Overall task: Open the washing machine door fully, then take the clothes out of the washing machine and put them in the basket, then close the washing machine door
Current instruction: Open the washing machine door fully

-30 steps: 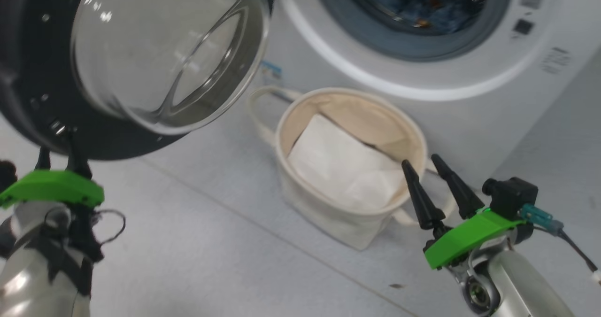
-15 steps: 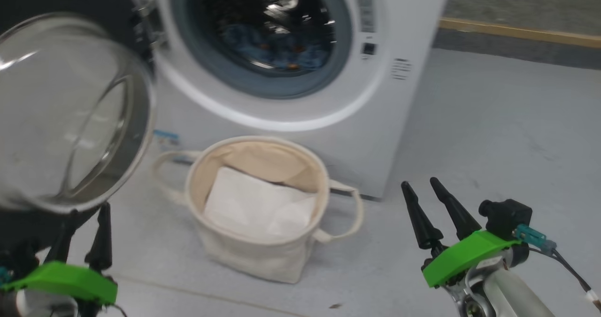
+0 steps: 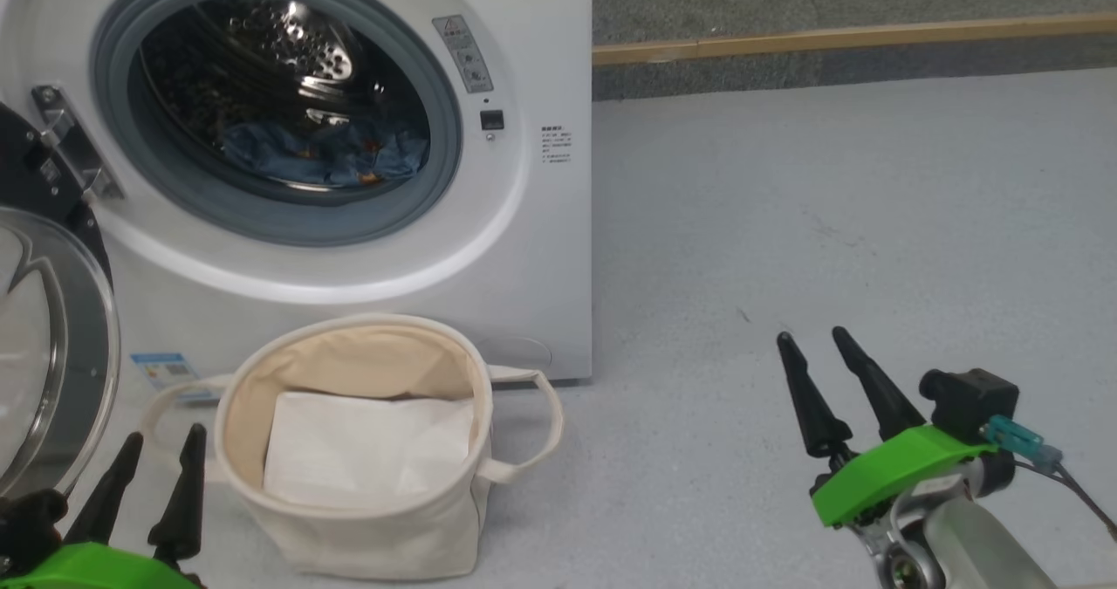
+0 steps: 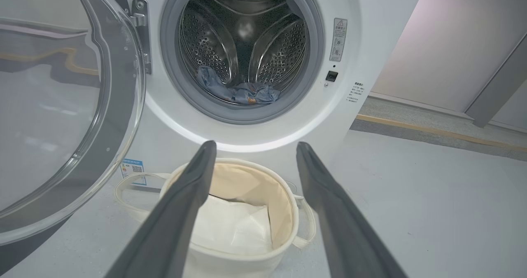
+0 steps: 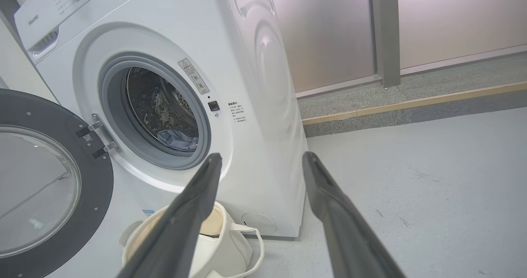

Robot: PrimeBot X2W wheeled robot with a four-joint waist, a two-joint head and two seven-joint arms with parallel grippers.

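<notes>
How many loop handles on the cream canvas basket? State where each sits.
2: one loop handle on the round cream canvas basket's left side, another on its right.

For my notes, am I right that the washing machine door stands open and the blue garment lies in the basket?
Not quite: the blue garment lies in the washing machine drum, as the left wrist view shows; the door stands open.

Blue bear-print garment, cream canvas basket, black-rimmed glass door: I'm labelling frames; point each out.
Light blue bear-print garment (image 3: 323,157): head view, middle of the crumpled fabric.
Round cream canvas basket (image 3: 366,541): head view, front wall.
Black-rimmed round glass door (image 5: 96,187): right wrist view, black rim.
</notes>
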